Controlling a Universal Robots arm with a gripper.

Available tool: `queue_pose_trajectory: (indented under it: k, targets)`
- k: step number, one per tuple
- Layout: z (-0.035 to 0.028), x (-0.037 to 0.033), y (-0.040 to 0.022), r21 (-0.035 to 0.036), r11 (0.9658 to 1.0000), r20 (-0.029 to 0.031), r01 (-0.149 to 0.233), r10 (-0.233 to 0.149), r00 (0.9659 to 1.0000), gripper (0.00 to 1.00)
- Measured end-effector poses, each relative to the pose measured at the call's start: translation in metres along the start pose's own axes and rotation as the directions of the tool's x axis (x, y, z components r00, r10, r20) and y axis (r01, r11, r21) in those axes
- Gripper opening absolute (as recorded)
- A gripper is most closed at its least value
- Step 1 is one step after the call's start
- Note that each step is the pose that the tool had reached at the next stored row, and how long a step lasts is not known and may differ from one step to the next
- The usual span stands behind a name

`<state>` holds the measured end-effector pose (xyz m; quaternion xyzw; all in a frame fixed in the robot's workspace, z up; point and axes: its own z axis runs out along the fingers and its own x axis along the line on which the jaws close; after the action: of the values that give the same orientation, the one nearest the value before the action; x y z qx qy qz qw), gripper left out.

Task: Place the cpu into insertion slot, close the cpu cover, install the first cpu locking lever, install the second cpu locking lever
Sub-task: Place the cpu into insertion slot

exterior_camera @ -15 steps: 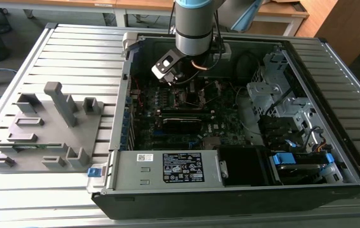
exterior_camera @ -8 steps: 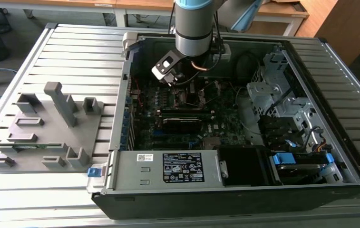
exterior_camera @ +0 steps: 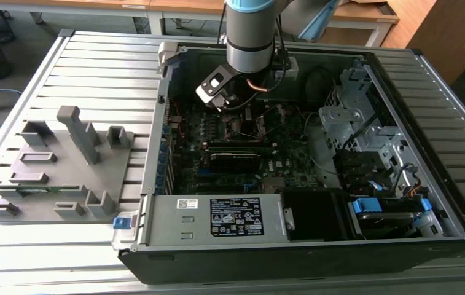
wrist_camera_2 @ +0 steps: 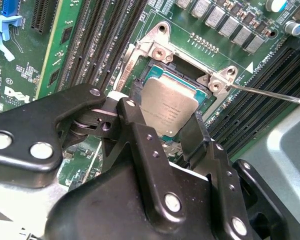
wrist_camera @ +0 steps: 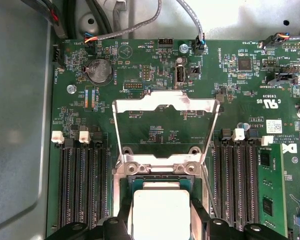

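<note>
**A:** Starting at the exterior view's left, a grey fixture tray [exterior_camera: 60,166] lies on the slatted table [exterior_camera: 93,55], just beside the open computer case [exterior_camera: 298,258].

**B:** And in the upper middle the arm [exterior_camera: 253,37] drops straight into that case, with the gripper [exterior_camera: 230,104] low over the green motherboard [exterior_camera: 191,123].

**A:** Look at the second wrist view! The 2 black fingers [wrist_camera_2: 140,137] are drawn in to chip width and pressed against opposite edges of the cpu [wrist_camera_2: 167,105].

**B:** Where's the chip sitting?

**A:** Right at the insertion slot [wrist_camera: 160,178], silver top facing up. I can't tell whether it's fully seated.

**B:** In the first wrist view the cpu cover [wrist_camera: 165,106] stands swung open. Black memory slots [wrist_camera: 82,185] run along both sides of the socket.

**A:** One thin lever rod [wrist_camera_2: 270,95] pokes out from the socket bracket. Over at the exterior view's right is the silver drive cage [exterior_camera: 355,123].
</note>
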<state>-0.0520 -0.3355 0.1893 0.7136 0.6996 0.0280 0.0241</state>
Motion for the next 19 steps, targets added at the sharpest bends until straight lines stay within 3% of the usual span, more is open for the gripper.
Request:
queue_pose_trajectory:
  k: [11, 13, 14, 19]
  targets:
    - [0.0002, 0.0000, 0.0000, -0.0003, 1.0000, -0.0003, 0.000, 0.000, 1.0000, 0.54]
    - [0.0008, 0.0003, 0.0002, -0.0014, 1.0000, -0.0019, 0.000, 0.000, 1.0000, 0.55]
    - [0.0007, 0.0003, 0.0001, -0.0010, 1.0000, -0.0016, 0.000, 0.000, 1.0000, 0.60]
    - [-0.0007, 0.0000, 0.0001, 0.0000, 1.0000, 0.0001, 0.000, 0.000, 1.0000, 0.60]
